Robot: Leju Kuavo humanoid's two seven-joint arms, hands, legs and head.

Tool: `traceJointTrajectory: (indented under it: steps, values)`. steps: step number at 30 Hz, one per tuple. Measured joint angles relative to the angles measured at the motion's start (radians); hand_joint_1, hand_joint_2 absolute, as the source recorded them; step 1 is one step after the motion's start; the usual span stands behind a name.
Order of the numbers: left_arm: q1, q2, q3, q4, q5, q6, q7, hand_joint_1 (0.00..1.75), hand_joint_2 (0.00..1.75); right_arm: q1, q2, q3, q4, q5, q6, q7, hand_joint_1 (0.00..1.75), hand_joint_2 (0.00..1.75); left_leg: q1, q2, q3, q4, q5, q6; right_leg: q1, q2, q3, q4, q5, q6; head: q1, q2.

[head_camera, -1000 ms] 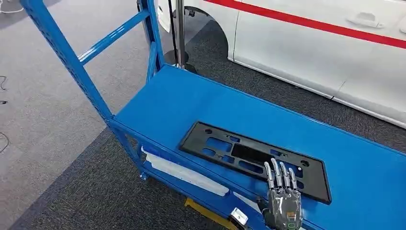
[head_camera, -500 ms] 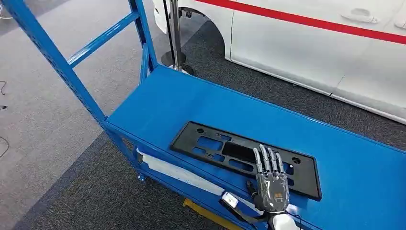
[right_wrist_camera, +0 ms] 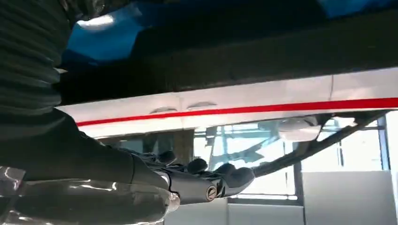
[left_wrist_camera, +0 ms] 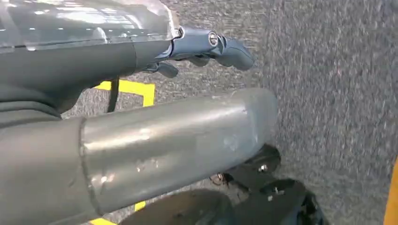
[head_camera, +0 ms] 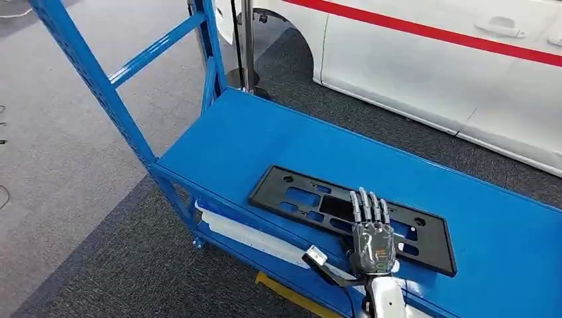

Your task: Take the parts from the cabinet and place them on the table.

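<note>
Reaching over the blue shelf (head_camera: 265,139), our right hand (head_camera: 372,240) lies above the black plastic frame (head_camera: 311,199). Its fingers (head_camera: 368,205) extend straight, holding nothing. Our left hand is open.

The right hand (head_camera: 372,240) had silver-grey segmented fingers (head_camera: 363,204), a dark grey back, a white wrist and a black cable beside it.

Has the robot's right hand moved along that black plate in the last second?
Yes. The right hand has slid along the black plate toward its middle, away from the end nearest the robot's right, and now lies flat over the plate's near edge.
</note>
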Motion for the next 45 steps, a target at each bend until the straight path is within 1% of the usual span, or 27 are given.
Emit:
traceJointTrajectory:
  steps: [1, 4, 6, 7, 9, 10, 11, 12, 13, 15, 16, 18, 21, 22, 24, 26, 28, 30, 31, 35, 36, 37, 39, 40, 41, 43, 45]
  values:
    - [-0.001, -0.002, 0.0, 0.0, -0.001, -0.001, 0.0, 0.0, 0.0, -0.01, -0.007, 0.008, 0.008, 0.0, 0.0, 0.005, 0.0, 1.75, -0.007, -0.001, -0.003, 0.005, -0.003, -0.006, 0.008, 0.0, 0.006, -0.019, -0.011, -0.004, 0.0, 0.0]
    - [-0.002, -0.001, 0.0, 0.0, 0.0, -0.002, 0.0, 0.0, 0.0, -0.02, -0.015, 0.021, 0.019, 0.0, 0.0, 0.008, 0.0, 1.75, -0.001, 0.0, -0.003, 0.0, 0.0, -0.021, 0.013, 0.002, 0.002, -0.018, -0.008, -0.014, 0.0, 0.0]
    - [-0.003, 0.0, 0.0, 0.0, 0.0, -0.002, 0.0, 0.0, 0.0, -0.028, -0.017, 0.03, 0.023, 0.001, -0.001, 0.008, 0.0, 1.75, 0.001, -0.002, -0.007, 0.017, -0.017, -0.032, 0.002, 0.0, 0.011, -0.036, 0.002, -0.028, 0.0, 0.0]
    - [-0.003, 0.0, 0.0, 0.0, 0.0, -0.002, 0.0, 0.0, 0.0, -0.031, -0.018, 0.032, 0.026, 0.001, -0.001, 0.011, 0.0, 1.75, 0.001, -0.003, -0.029, 0.063, -0.051, -0.036, 0.001, -0.001, 0.011, -0.037, 0.003, -0.034, -0.001, 0.0]
    - [-0.003, 0.0, 0.0, 0.0, -0.001, -0.002, 0.0, 0.0, 0.0, -0.033, -0.022, 0.037, 0.032, 0.001, 0.0, 0.03, 0.0, 1.75, 0.005, -0.002, -0.105, 0.226, -0.132, -0.045, 0.001, -0.004, 0.009, -0.037, 0.003, -0.035, -0.001, 0.0]
    - [-0.001, 0.0, 0.0, 0.0, -0.004, -0.002, 0.0, 0.0, 0.0, -0.036, -0.028, 0.041, 0.036, 0.001, 0.002, 0.049, 0.0, 1.75, 0.007, -0.002, -0.137, 0.293, -0.155, -0.049, 0.002, -0.004, 0.008, -0.036, 0.003, -0.036, -0.001, 0.0]
    - [0.002, 0.0, 0.0, 0.0, -0.008, -0.002, 0.001, 0.0, 0.0, -0.039, -0.038, 0.046, 0.04, 0.001, 0.003, 0.072, 0.0, 1.75, 0.01, -0.002, -0.15, 0.321, -0.152, -0.051, 0.001, -0.004, 0.008, -0.036, 0.003, -0.035, -0.001, 0.0]
    - [0.002, 0.001, 0.0, 0.0, -0.011, -0.002, 0.002, 0.0, 0.0, -0.043, -0.045, 0.05, 0.047, 0.001, 0.004, 0.095, 0.0, 1.75, 0.012, -0.002, -0.136, 0.295, -0.125, -0.053, 0.001, -0.003, 0.009, -0.036, 0.003, -0.035, -0.001, 0.0]
    - [0.002, 0.003, 0.0, 0.0, -0.015, -0.001, 0.002, 0.0, 0.0, -0.046, -0.051, 0.051, 0.052, 0.001, 0.003, 0.099, 0.0, 1.75, 0.014, -0.002, -0.101, 0.225, -0.082, -0.053, -0.001, -0.002, 0.01, -0.035, 0.003, -0.033, -0.001, 0.0]
    - [0.001, 0.006, 0.0, 0.0, -0.019, -0.002, 0.002, 0.0, 0.0, -0.05, -0.062, 0.043, 0.062, 0.001, 0.0, 0.082, 0.0, 1.75, 0.021, -0.003, -0.004, 0.038, -0.003, -0.055, -0.002, 0.0, 0.013, -0.03, 0.001, -0.024, -0.001, 0.0]
    - [-0.002, 0.006, 0.0, 0.0, -0.022, -0.002, 0.002, 0.0, 0.0, -0.05, -0.063, 0.03, 0.064, 0.001, -0.002, 0.069, 0.0, 1.75, 0.016, -0.006, 0.007, 0.008, -0.02, -0.052, 0.005, 0.001, 0.01, -0.024, -0.003, -0.015, -0.001, 0.0]
    - [-0.001, 0.006, 0.0, 0.0, -0.025, -0.002, 0.002, 0.0, 0.0, -0.049, -0.065, -0.002, 0.072, 0.001, -0.002, 0.043, 0.0, 1.75, 0.015, -0.01, 0.004, 0.009, -0.015, -0.035, 0.007, 0.002, 0.011, -0.027, -0.001, -0.002, 0.001, 0.0]
    - [0.001, 0.006, 0.0, 0.0, -0.029, -0.002, 0.002, 0.0, 0.0, -0.048, -0.07, -0.027, 0.08, 0.001, -0.002, 0.034, 0.0, 1.75, 0.013, -0.007, 0.007, 0.0, -0.002, -0.008, -0.004, 0.002, 0.011, -0.018, -0.006, 0.016, 0.0, 0.0]
    - [0.0, 0.007, 0.0, 0.0, -0.03, -0.002, 0.002, 0.0, 0.0, -0.048, -0.071, -0.039, 0.082, 0.001, -0.002, 0.031, 0.0, 1.75, 0.012, -0.006, 0.005, 0.0, 0.0, -0.004, -0.004, 0.001, -0.006, 0.019, -0.039, 0.017, 0.001, 0.0]
    - [-0.001, 0.008, 0.001, 0.0, -0.031, -0.002, 0.002, 0.0, 0.0, -0.046, -0.072, -0.056, 0.089, 0.001, -0.002, 0.026, 0.0, 1.75, 0.009, -0.005, -0.001, 0.001, 0.001, 0.002, -0.002, 0.001, -0.078, 0.171, -0.123, 0.02, 0.001, 0.0]
    - [-0.001, 0.008, 0.001, 0.0, -0.032, -0.002, 0.002, 0.0, 0.0, -0.041, -0.072, -0.071, 0.093, 0.001, -0.002, 0.02, 0.0, 1.75, 0.002, -0.004, -0.003, 0.002, 0.001, 0.004, -0.001, 0.001, -0.137, 0.293, -0.159, 0.019, 0.0, 0.0]
    - [0.001, 0.008, 0.001, 0.0, -0.034, -0.002, 0.002, 0.0, 0.0, -0.033, -0.071, -0.087, 0.094, 0.0, -0.002, 0.008, 0.0, 1.75, -0.003, -0.004, 0.001, 0.001, -0.001, 0.007, 0.002, 0.001, -0.112, 0.235, -0.102, 0.009, 0.001, 0.0]
    - [0.001, 0.008, 0.001, 0.0, -0.037, -0.002, 0.002, 0.0, 0.0, -0.028, -0.071, -0.106, 0.094, 0.0, -0.005, -0.009, 0.0, 1.75, -0.007, -0.005, 0.009, 0.001, -0.003, 0.007, 0.014, 0.001, -0.021, 0.056, -0.012, -0.012, 0.001, 0.0]
    - [0.001, 0.005, 0.001, 0.002, -0.039, -0.002, 0.0, 0.0, 0.0, -0.028, -0.071, -0.119, 0.093, 0.0, -0.005, -0.017, 0.0, 1.75, -0.005, -0.005, 0.011, 0.001, -0.004, 0.006, 0.025, -0.005, 0.013, -0.02, -0.007, -0.03, 0.0, 0.0]
    - [-0.001, 0.004, 0.002, 0.003, -0.043, -0.003, -0.002, 0.0, 0.0, -0.016, -0.067, -0.17, 0.086, 0.0, -0.006, -0.049, 0.0, 1.75, -0.004, -0.004, 0.013, -0.004, -0.007, -0.012, 0.032, -0.006, 0.019, -0.038, -0.004, -0.037, 0.0, 0.0]
    - [-0.001, 0.006, 0.002, 0.002, -0.045, -0.003, -0.003, 0.0, 0.0, -0.013, -0.064, -0.181, 0.083, 0.0, -0.006, -0.055, 0.0, 1.75, -0.008, -0.004, 0.012, 0.003, -0.014, -0.016, 0.012, -0.005, 0.03, -0.059, 0.009, -0.037, 0.0, 0.0]
    - [-0.001, 0.008, 0.003, 0.003, -0.05, -0.002, -0.005, 0.0, 0.0, -0.01, -0.061, -0.194, 0.082, 0.0, -0.006, -0.065, 0.0, 1.75, -0.007, -0.005, 0.006, 0.024, -0.032, -0.021, 0.016, -0.009, 0.037, -0.068, 0.012, -0.037, 0.0, 0.0]
    - [-0.001, 0.008, 0.003, 0.003, -0.051, -0.002, -0.006, 0.0, 0.0, -0.002, -0.053, -0.227, 0.079, -0.002, -0.006, -0.094, 0.02, 1.75, 0.001, -0.006, -0.056, 0.159, -0.117, -0.032, 0.013, -0.013, 0.035, -0.07, 0.015, -0.042, 0.0, 0.0]
    - [0.0, 0.008, 0.003, 0.003, -0.053, -0.002, -0.006, 0.0, 0.0, 0.0, -0.047, -0.248, 0.077, -0.007, -0.006, -0.11, 0.26, 1.75, 0.006, -0.006, -0.092, 0.237, -0.15, -0.037, 0.013, -0.013, 0.034, -0.07, 0.015, -0.042, 0.0, 0.0]
    - [0.002, 0.009, 0.004, 0.003, -0.054, -0.001, -0.005, 0.0, 0.0, 0.004, -0.043, -0.27, 0.077, -0.014, -0.006, -0.128, 1.06, 1.75, 0.011, -0.005, -0.118, 0.291, -0.162, -0.043, 0.012, -0.013, 0.033, -0.068, 0.015, -0.042, -0.001, 0.0]
    - [0.005, 0.013, 0.005, 0.003, -0.057, 0.0, -0.004, 0.0, 0.0, 0.013, -0.039, -0.311, 0.077, -0.03, -0.006, -0.155, 1.22, 1.75, 0.021, -0.005, -0.1, 0.251, -0.115, -0.054, 0.005, -0.012, 0.032, -0.063, 0.012, -0.034, -0.001, 0.0]
    - [0.004, 0.017, 0.006, 0.003, -0.061, 0.0, -0.004, 0.0, 0.0, 0.019, -0.033, -0.35, 0.077, -0.047, -0.006, -0.177, 1.4, 1.75, 0.035, -0.005, -0.011, 0.072, -0.02, -0.07, -0.006, -0.009, 0.03, -0.045, 0.002, -0.018, 0.0, 0.0]
